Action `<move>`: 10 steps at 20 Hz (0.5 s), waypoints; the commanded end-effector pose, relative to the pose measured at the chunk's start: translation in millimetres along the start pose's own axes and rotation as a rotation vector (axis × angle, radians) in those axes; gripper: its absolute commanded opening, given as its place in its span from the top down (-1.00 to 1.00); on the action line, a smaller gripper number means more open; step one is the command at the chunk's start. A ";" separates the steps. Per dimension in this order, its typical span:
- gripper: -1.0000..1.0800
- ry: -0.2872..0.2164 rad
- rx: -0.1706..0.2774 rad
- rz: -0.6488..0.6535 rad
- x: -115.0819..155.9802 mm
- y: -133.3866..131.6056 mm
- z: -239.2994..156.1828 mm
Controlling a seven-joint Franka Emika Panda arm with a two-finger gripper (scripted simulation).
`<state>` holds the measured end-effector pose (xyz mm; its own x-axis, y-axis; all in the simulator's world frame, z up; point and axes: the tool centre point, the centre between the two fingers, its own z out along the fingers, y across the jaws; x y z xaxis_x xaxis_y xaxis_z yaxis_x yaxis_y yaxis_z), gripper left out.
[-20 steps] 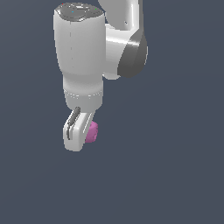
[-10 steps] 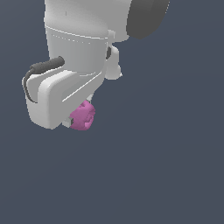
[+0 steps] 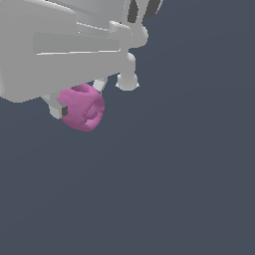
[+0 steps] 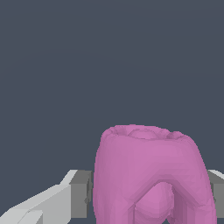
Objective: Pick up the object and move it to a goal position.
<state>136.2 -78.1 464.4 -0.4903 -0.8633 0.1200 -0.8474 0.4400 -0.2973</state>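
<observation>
The pink-magenta ring-like object (image 3: 82,107) hangs under my white hand in the exterior view, near the upper left. My gripper (image 3: 78,102) is shut on it, one grey finger pad (image 3: 59,110) against its side, the other finger mostly hidden behind it. In the wrist view the object (image 4: 148,175) fills the space between my two fingers, with a grey pad (image 4: 81,192) pressed on one side and the other pad (image 4: 216,186) at the frame's edge. My gripper (image 4: 148,192) holds it well off the surface. No goal marker shows.
The plain dark grey-blue ground (image 3: 174,189) fills the rest of both views. The arm's white body (image 3: 60,45) takes up the exterior view's upper left.
The arm with the pink object has come much closer to the exterior camera and now looms large at the upper left. The object stays gripped.
</observation>
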 end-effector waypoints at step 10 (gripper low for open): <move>1.00 0.023 0.019 0.073 2.7 -12.5 -35.1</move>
<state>138.2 -77.2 498.8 -0.5504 -0.8264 0.1191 -0.8088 0.4923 -0.3217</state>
